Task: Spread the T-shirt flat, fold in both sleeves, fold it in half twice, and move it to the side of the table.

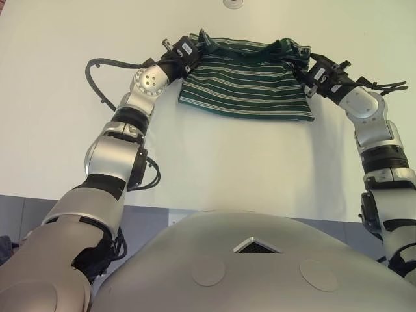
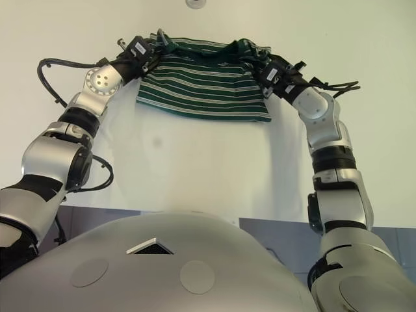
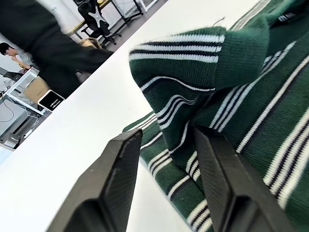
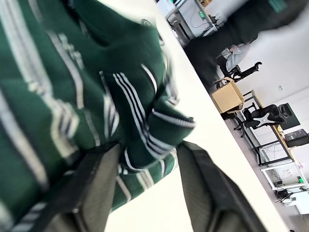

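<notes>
Stripes of white run across the dark green T-shirt (image 1: 244, 88), which lies on the white table (image 1: 227, 169) far out in front of the robot, about in the middle from side to side. It is folded into a wide, short shape. Its near edge lies flat and fairly straight on the table. Its far edge is bumpy and bunched up, and the cloth rises a bit at both far corners. The two arms stretch out, one to each side of the shirt, so the shirt sits between them. The left claw (image 3: 166, 137) is at the far left corner of the shirt. Its two black fingers (image 3: 113, 179) stand apart, and a folded bit of striped cloth lies in the gap between them. One finger is at the edge of the cloth, beside bare table, and the other lies against the shirt. The right claw (image 4: 147, 150) is at the far right corner. Its fingers (image 4: 205, 188) are partly open too, and a rumpled lump of the shirt pokes into the space between them, touching both. Neither claw is squeezed tight on the cloth. A black office chair (image 3: 99, 14) stands in the room past the table.
</notes>
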Controlling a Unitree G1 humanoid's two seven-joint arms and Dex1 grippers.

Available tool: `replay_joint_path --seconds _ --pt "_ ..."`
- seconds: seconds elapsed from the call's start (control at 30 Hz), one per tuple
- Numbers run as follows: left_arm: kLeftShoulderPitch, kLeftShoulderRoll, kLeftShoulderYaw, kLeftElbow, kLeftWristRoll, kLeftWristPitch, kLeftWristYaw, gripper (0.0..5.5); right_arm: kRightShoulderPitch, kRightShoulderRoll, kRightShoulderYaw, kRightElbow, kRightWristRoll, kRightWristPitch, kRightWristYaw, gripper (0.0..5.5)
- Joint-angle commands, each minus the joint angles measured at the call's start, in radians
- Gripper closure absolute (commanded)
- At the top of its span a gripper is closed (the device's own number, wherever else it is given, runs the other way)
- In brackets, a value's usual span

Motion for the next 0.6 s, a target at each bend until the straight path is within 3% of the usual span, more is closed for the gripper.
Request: replay_joint_path --seconds 0.03,0.27,0.37,0.5,0.6 --pt "-0.049 -0.015 0.048 0.029 -0.037 0.058 0.016 2.74 -0.074 0.067 -0.087 0.105 0.148 0.024 0.048 2.71" --pt "-0.115 -0.029 0.180 0.050 -0.145 0.159 0.061 1.48 -0.164 0.125 -0.194 0.258 0.285 0.041 0.075 1.38" --pt "-0.111 -0.019 0.278 -0.036 -0.256 0.089 0.006 1.46 -0.146 0.098 -0.205 0.168 0.280 -0.023 0.074 0.79" --pt "-0.020 -0.008 0.325 -0.268 -0.352 0.007 -0.086 1.46 -0.110 0.038 -0.171 0.081 0.191 -0.120 0.056 0.13" --pt "0.107 0.006 0.349 -0.550 -0.445 0.025 -0.150 1.46 -0.101 -0.010 -0.105 0.081 0.060 -0.179 0.013 0.13"
